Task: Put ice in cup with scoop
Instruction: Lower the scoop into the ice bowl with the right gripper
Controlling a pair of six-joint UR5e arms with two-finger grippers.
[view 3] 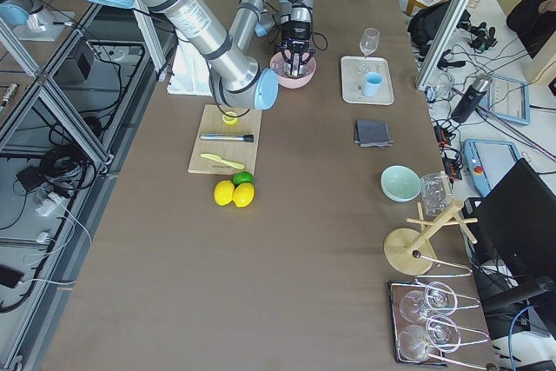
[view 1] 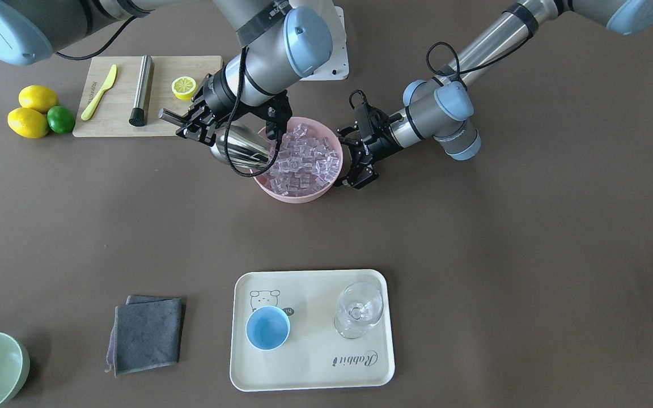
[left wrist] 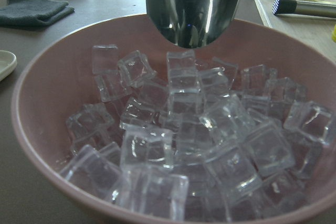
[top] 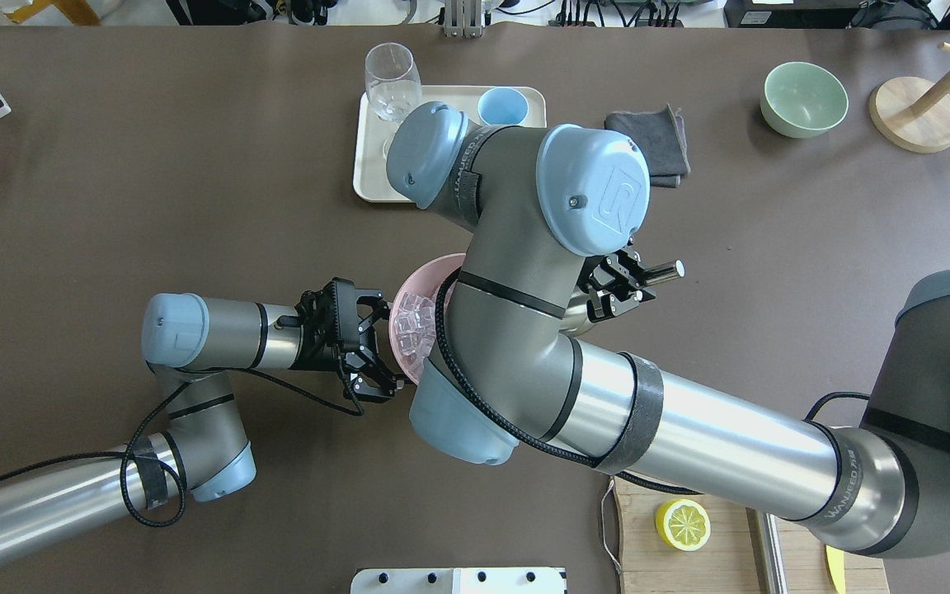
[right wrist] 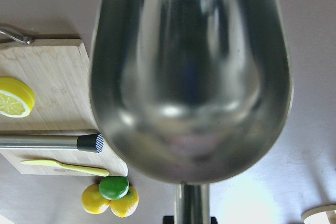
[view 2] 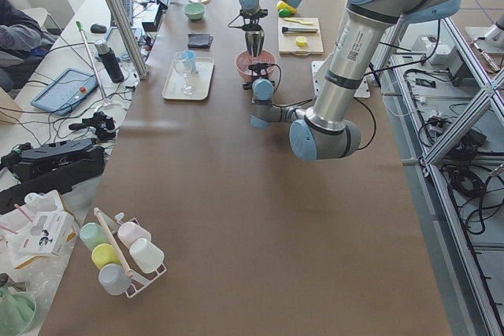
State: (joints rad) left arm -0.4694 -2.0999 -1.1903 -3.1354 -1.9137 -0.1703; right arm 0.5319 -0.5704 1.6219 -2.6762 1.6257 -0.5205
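Scoop (view 1: 241, 148) tipped over ice (view 1: 306, 156), right fingers (view 1: 190, 129) gripping handle (view 1: 166, 115), left fingers (view 1: 357, 180) spread

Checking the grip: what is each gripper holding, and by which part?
Right gripper holds the scoop by its bar handle; left gripper is open beside the bowl, holding nothing.

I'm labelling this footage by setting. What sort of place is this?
Probably a robotics lab staged as a drinks counter: an aluminium post, loose floor cables and a blue-cased tablet by the table.
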